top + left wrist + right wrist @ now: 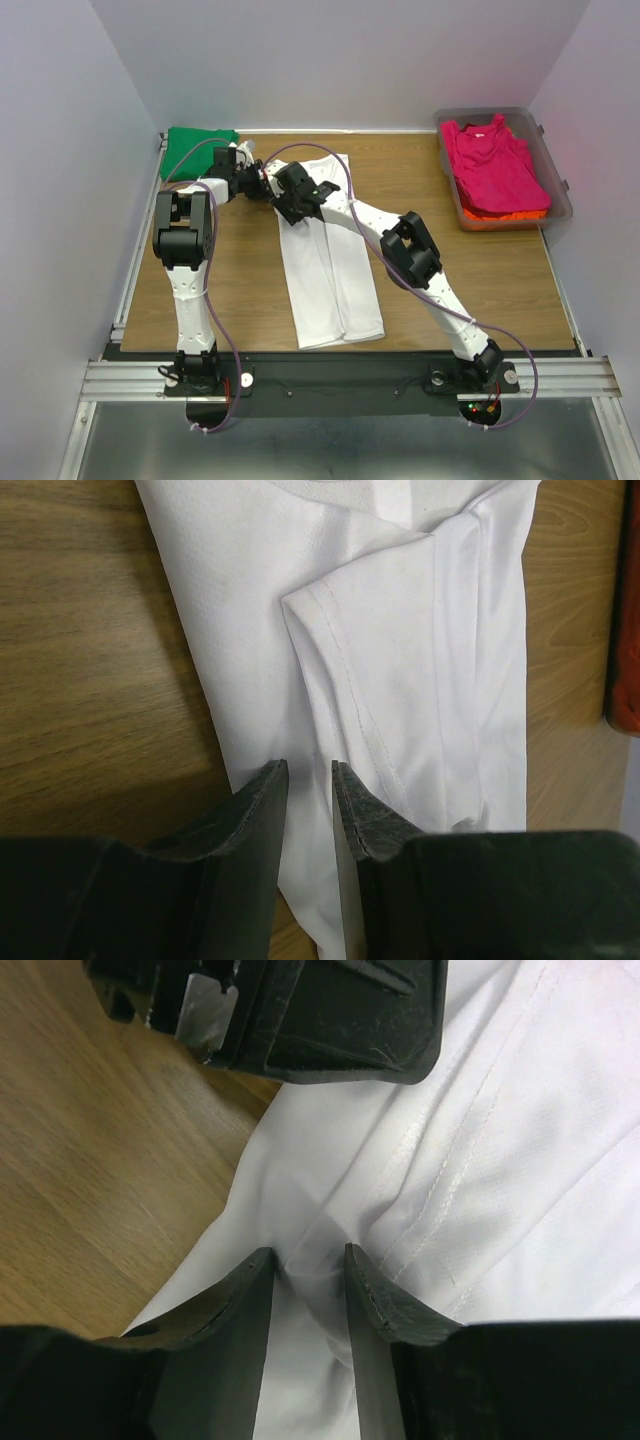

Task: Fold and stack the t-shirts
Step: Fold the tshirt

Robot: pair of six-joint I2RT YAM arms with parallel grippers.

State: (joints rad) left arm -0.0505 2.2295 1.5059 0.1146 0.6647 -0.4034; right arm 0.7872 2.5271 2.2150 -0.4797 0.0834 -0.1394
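The white t-shirt [330,270] lies on the table as a long narrow strip, folded lengthwise. My left gripper [262,183] and right gripper [288,205] meet at its far left edge. In the left wrist view the left gripper [310,768] has its jaws nearly closed with white cloth [400,660] running between them. In the right wrist view the right gripper [308,1252] is closing on a puckered fold of the white shirt [520,1160]. The green t-shirt [198,143] lies at the back left. The magenta-pink t-shirt [490,160] lies on the orange one [512,213] in the tub.
The clear plastic tub [556,170] stands at the back right of the wooden table [460,290]. The left gripper's body [320,1010] sits close above the right gripper's fingers. White walls enclose the table on three sides.
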